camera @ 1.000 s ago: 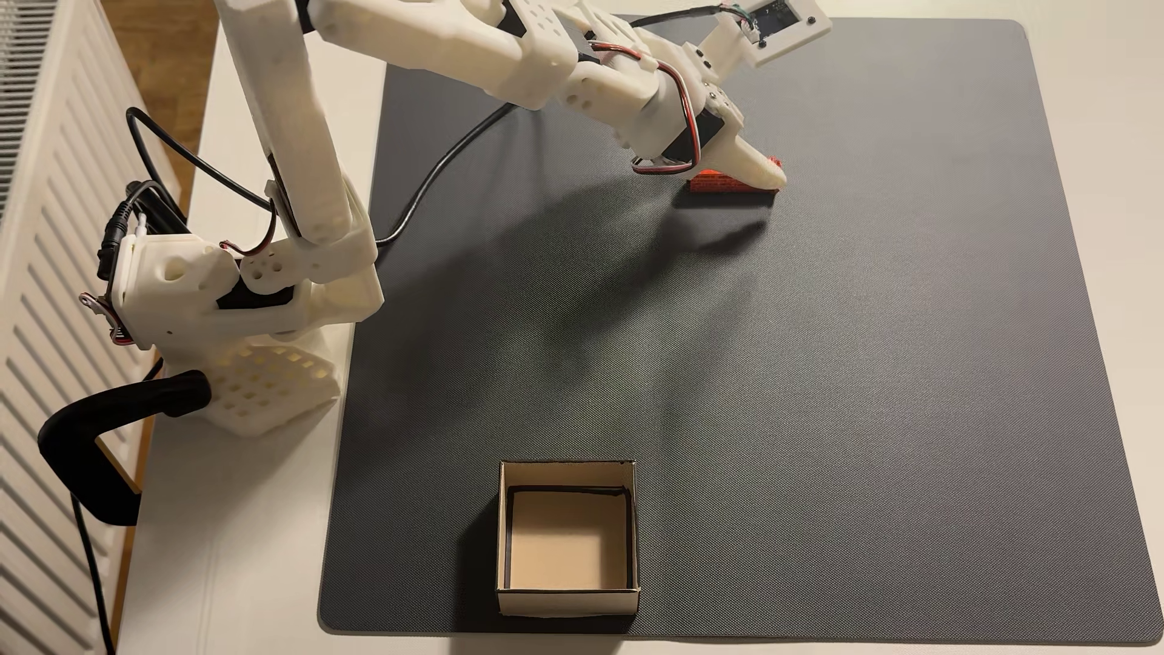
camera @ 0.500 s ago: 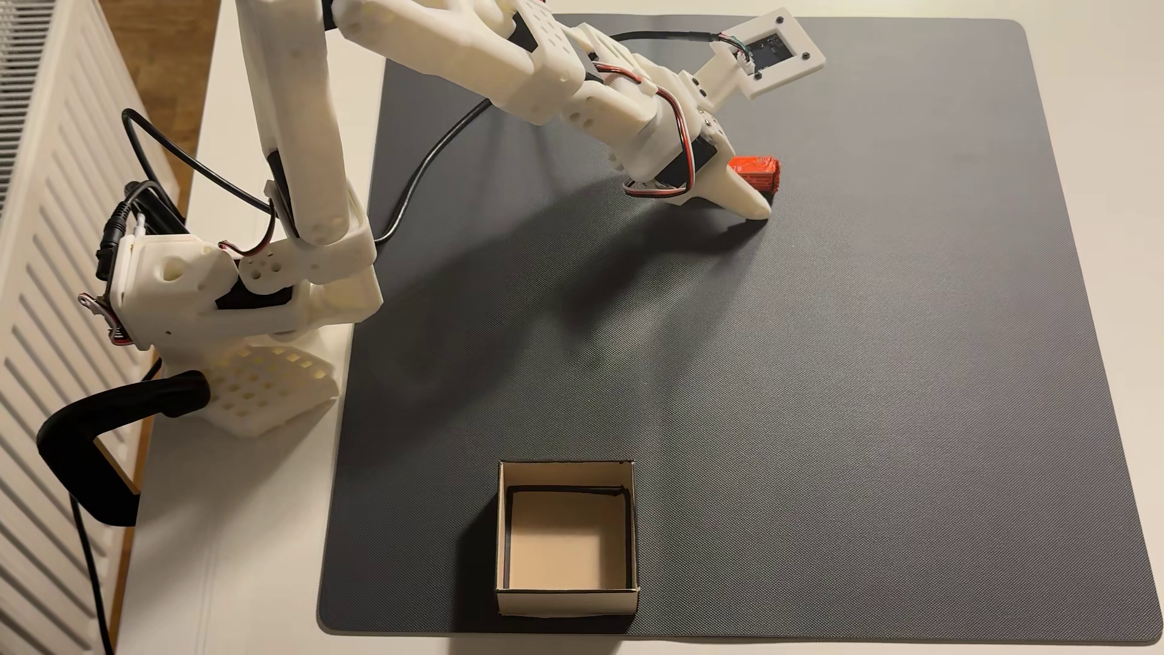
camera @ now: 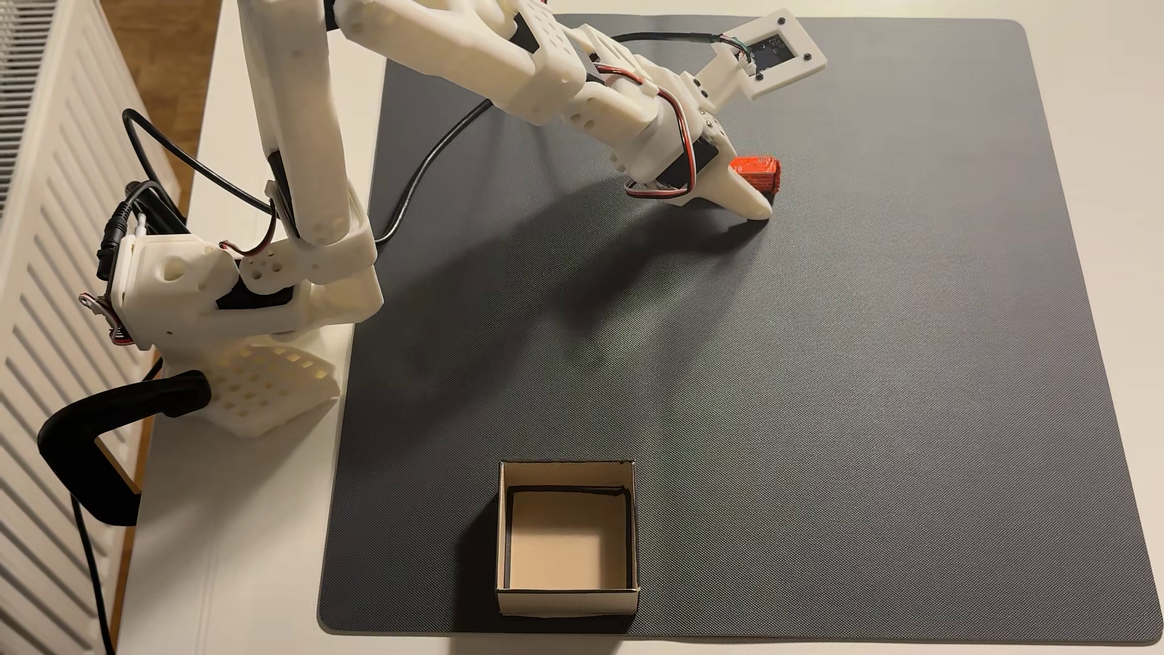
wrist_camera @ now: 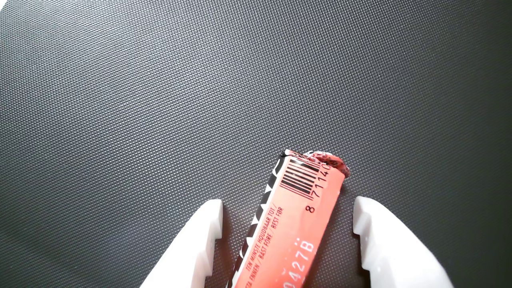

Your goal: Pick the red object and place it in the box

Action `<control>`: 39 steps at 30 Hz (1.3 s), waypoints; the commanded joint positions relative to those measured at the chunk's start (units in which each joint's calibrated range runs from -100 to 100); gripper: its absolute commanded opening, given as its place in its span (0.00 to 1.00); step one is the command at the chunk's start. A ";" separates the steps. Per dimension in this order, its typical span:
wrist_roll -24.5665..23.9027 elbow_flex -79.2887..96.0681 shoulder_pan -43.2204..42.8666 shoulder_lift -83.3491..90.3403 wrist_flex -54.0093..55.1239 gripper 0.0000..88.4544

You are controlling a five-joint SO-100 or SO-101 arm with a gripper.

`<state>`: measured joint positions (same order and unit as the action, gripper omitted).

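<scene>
The red object (wrist_camera: 294, 224) lies flat on the dark textured mat (wrist_camera: 120, 100), its barcode face up in the wrist view, a black-and-white zigzag edge along its left side and its crumpled end pointing away from the camera. It sits between the two white fingers (wrist_camera: 200, 244) of the hand (wrist_camera: 287, 208), which stand apart with a strip of mat showing on either side of the packet, so neither touches it there. In the fixed view the red object (camera: 759, 173) is toward the far edge of the mat (camera: 882, 378), about midway across, partly covered by the near finger, whose tip rests at the mat surface just in front of it.

The box (camera: 567, 601) stands well apart from the packet, at the mat's near edge. It is open-topped, beige, with black lines along its inner edges, and its floor is bare: nothing lies in it.

The mat lies on a white bench (camera: 252, 535), where the arm's base is held by a black clamp (camera: 94, 441).
</scene>
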<state>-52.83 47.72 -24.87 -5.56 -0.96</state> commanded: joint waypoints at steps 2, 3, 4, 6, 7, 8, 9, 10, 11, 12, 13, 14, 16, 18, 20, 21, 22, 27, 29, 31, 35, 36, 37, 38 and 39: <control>0.06 -1.96 0.97 -1.41 0.52 0.28; 0.06 -2.32 1.19 -2.18 0.52 0.28; 0.06 -2.50 1.26 -2.94 0.52 0.28; 0.06 -2.87 1.41 -3.96 0.52 0.28; 0.06 -3.05 1.48 -4.39 0.52 0.28; 0.01 -3.41 1.48 -4.73 0.52 0.28; 0.01 -3.77 1.48 -5.07 0.52 0.28; 0.01 -3.95 1.48 -5.15 0.52 0.28; 0.01 -4.14 1.41 -5.15 0.52 0.28; 0.01 -4.23 1.34 -5.07 0.52 0.28; 0.06 -4.23 1.19 -4.98 0.52 0.28; 0.06 -4.23 1.11 -4.98 0.52 0.28; 0.06 -4.05 0.97 -4.90 0.17 0.28; 0.11 -3.86 0.82 -4.64 -0.09 0.28; 0.11 -3.77 0.74 -4.64 -0.18 0.28; 0.11 -3.68 0.67 -4.56 -0.18 0.28; 0.11 -3.59 0.67 -4.56 -0.18 0.28; 0.16 -3.41 0.67 -4.47 -0.27 0.27; 0.16 -3.41 0.67 -4.47 -0.35 0.22; 0.16 -3.41 0.67 -4.47 -0.35 0.20; 0.21 -3.41 0.67 -4.47 -0.35 0.18; 0.21 -3.41 0.67 -4.47 -0.35 0.18; 0.21 -3.50 0.67 -4.47 -0.35 0.18; 0.21 -3.50 0.67 -4.47 -0.35 0.18; 0.21 -3.50 0.67 -4.56 -0.35 0.18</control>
<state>-52.89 43.89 -23.46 -10.39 -0.52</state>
